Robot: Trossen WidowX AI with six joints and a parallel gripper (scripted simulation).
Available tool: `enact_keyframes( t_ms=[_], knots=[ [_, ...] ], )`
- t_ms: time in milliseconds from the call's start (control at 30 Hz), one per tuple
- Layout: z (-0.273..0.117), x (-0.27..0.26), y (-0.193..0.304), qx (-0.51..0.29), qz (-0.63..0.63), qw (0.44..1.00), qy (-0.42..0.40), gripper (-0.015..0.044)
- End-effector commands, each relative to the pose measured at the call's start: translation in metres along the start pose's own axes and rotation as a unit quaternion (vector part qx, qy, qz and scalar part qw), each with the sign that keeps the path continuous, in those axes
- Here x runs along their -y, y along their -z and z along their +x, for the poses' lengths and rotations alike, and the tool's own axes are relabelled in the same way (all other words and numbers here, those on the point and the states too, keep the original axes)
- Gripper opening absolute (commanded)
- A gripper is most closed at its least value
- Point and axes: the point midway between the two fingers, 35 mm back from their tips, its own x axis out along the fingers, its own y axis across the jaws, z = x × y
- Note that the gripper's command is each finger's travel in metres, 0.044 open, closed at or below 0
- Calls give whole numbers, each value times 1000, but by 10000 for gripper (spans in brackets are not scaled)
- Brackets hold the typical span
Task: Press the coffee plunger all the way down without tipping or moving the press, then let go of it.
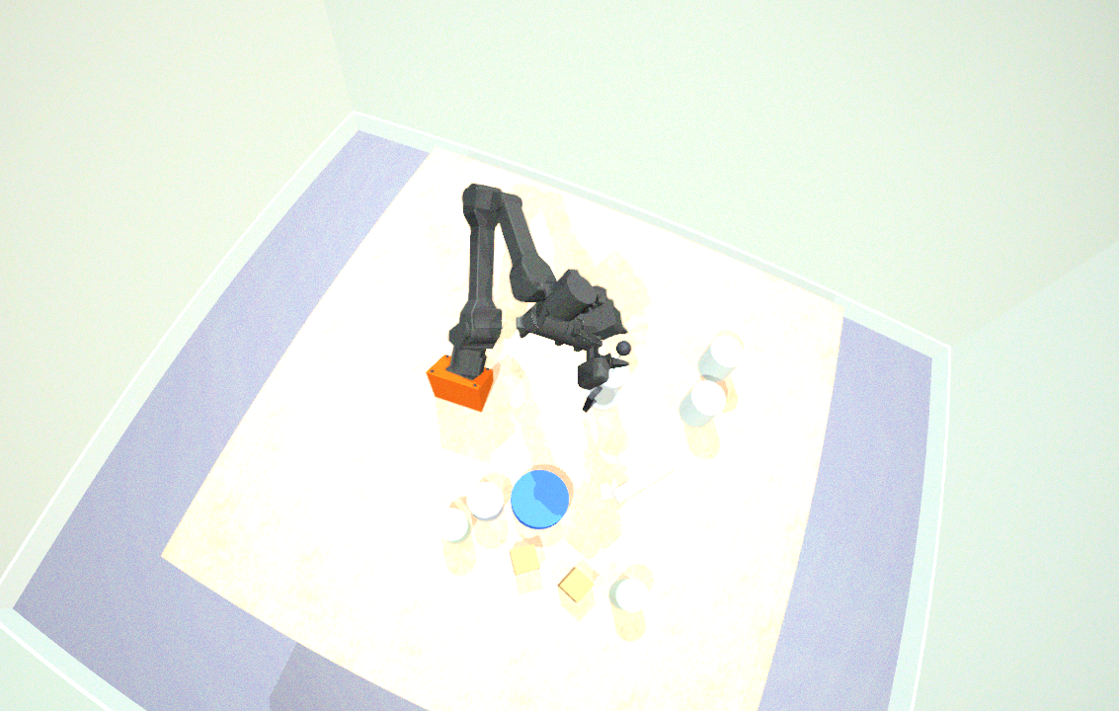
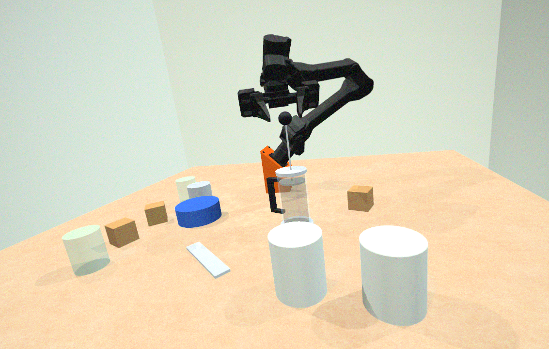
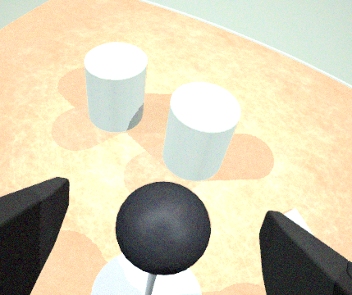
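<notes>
Coffee press of clear glass [image 2: 293, 201] with black side handle [image 2: 274, 196], white disc lid [image 2: 290, 171] and thin rod [image 2: 287, 145] topped by round black knob [image 2: 284, 117]: upright on peach table top [image 2: 441, 208], near the middle, in front of orange arm base [image 2: 267, 166]. Rod fully raised, knob high above lid.

Dark six-joint arm [image 2: 332, 82]: rising from the base, folded at a sharp elbow on the right of the exterior view, forearm running back level toward the press, wrist turned so the gripper [image 2: 278, 113] points straight down. Gripper hanging just above the knob, fingertips at about knob-top height, one either side. From the wrist camera, knob [image 3: 164, 226] centred between the two black fingers, open space on both sides, no contact. Fingers partly drawn in yet wider than the knob, holding nothing.

Two white cylinders [image 2: 297, 269] standing side by side in front of the press, close to the exterior camera. Flat white strip [image 2: 207, 259] lying left of them. Blue disc [image 2: 197, 211] left of the press, with two small pale cylinders [image 2: 199, 189] just behind it. Two brown cubes [image 2: 121, 232] and a translucent greenish cylinder [image 2: 86, 249] further left; another brown cube [image 2: 360, 198] right of the press, well apart from it.
</notes>
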Motion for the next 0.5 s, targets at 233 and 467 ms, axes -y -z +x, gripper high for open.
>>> enact_keyframes(
  t_ms=[233, 467],
  knots=[
    [0, 0, 0, 1, -1, 1000, 2, 116],
    [0, 0, 0, 1, -1, 1000, 2, 116]
  ],
)
